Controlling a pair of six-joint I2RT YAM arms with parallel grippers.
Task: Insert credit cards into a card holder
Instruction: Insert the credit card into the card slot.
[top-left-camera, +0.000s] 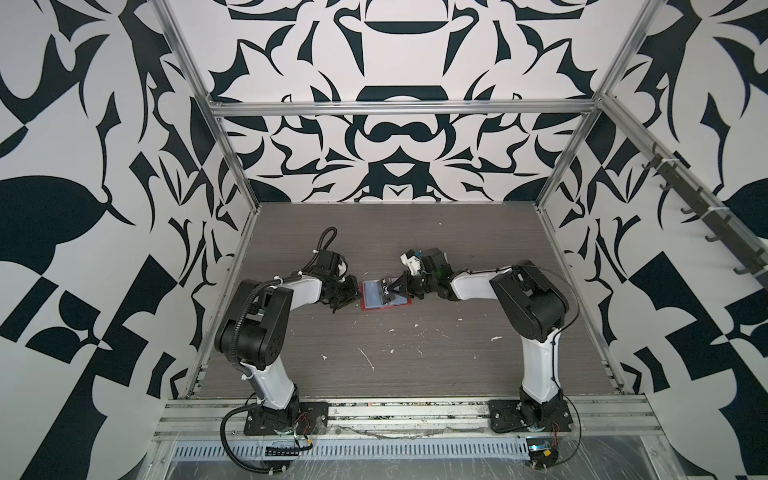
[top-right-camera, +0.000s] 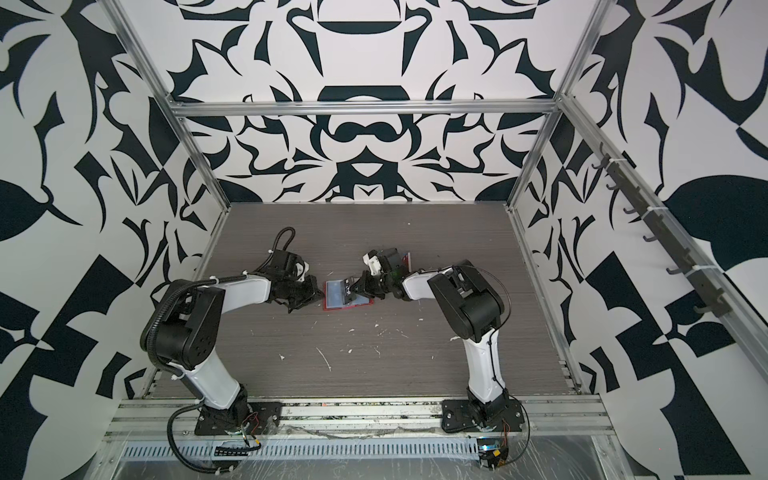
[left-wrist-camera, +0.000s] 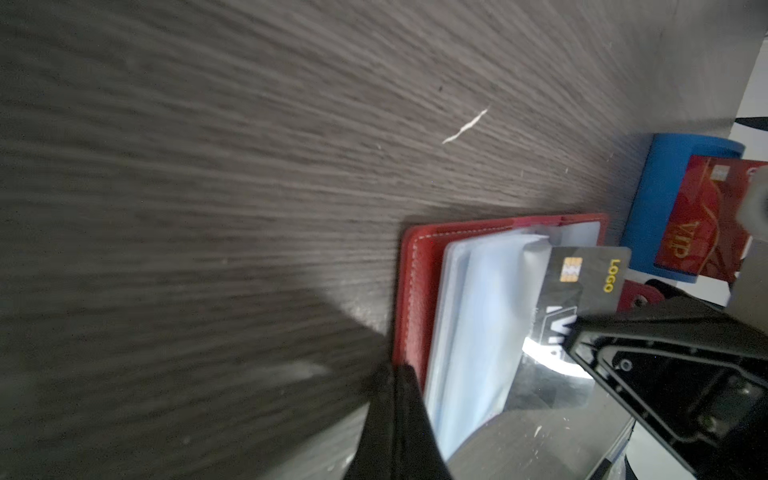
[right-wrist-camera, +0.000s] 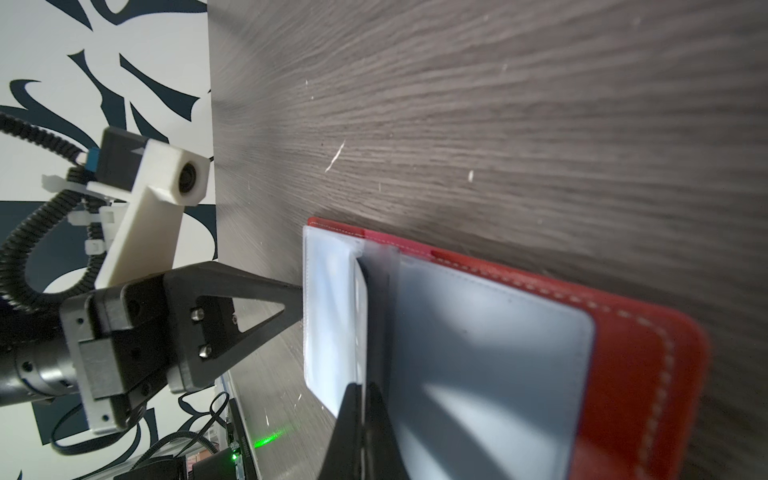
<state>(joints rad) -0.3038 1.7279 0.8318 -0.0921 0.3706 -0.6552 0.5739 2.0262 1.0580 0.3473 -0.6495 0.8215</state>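
The card holder (top-left-camera: 370, 306) (top-right-camera: 332, 307) is a red wallet lying open on the table, clear sleeves (left-wrist-camera: 478, 332) up. My right gripper (right-wrist-camera: 363, 386) (top-left-camera: 390, 291) is shut on a dark grey credit card (left-wrist-camera: 582, 282) (right-wrist-camera: 374, 324) with a gold chip. The card's leading edge sits among the sleeves. My left gripper (left-wrist-camera: 395, 368) (top-left-camera: 353, 297) (right-wrist-camera: 297, 301) is shut with the wallet's cover between its fingers. Its tips rest at the wallet's left edge (left-wrist-camera: 409, 299). A red credit card (left-wrist-camera: 702, 216) (top-right-camera: 406, 261) stands in a blue stand (left-wrist-camera: 652, 208) behind the wallet.
The grey wood-grain table (top-left-camera: 374, 374) bears white scuffs and flecks toward the front. Patterned walls and aluminium frame posts (top-left-camera: 232, 166) close in the back and both sides. Both arm bases stand on the front rail (top-left-camera: 399, 409).
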